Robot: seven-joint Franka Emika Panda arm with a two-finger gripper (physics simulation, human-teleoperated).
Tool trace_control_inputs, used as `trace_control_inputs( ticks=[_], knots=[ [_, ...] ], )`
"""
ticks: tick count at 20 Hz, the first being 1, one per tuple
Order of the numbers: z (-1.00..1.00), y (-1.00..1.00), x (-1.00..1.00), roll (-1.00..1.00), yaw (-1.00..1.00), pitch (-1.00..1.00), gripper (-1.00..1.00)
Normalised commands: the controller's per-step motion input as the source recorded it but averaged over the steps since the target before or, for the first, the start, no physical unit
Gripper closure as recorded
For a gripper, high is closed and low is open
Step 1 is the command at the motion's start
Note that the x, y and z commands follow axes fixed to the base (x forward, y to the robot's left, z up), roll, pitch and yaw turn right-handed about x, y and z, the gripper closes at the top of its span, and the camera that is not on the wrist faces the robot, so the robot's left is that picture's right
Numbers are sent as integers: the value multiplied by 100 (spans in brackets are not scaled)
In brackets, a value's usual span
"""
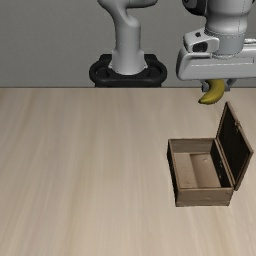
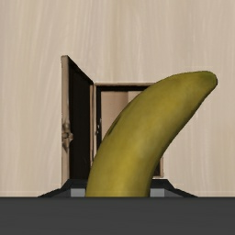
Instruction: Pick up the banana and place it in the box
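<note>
Banana hangs clamped in the claw, high off the counter, probably to clear the open box's rim before dropping in.

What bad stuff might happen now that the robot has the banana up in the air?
1. The yellow curved banana hangs from the gripper and seems not yet above the open brown wooden box; dropped here, it would probably hit the light wooden table.
2. The box's raised lid stands beside the opening, so the banana might bump it going down.
3. The banana looks long against the opening, so it might catch the rim.
</note>
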Motion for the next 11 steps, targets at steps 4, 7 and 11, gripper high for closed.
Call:
trace_control_inputs(
  ticks=[4,7,11],
  knots=[
    [0,0,0,0,0,0,-100],
    [0,0,0,0,0,0,-100],
    [0,0,0,0,0,0,-100]
  ],
)
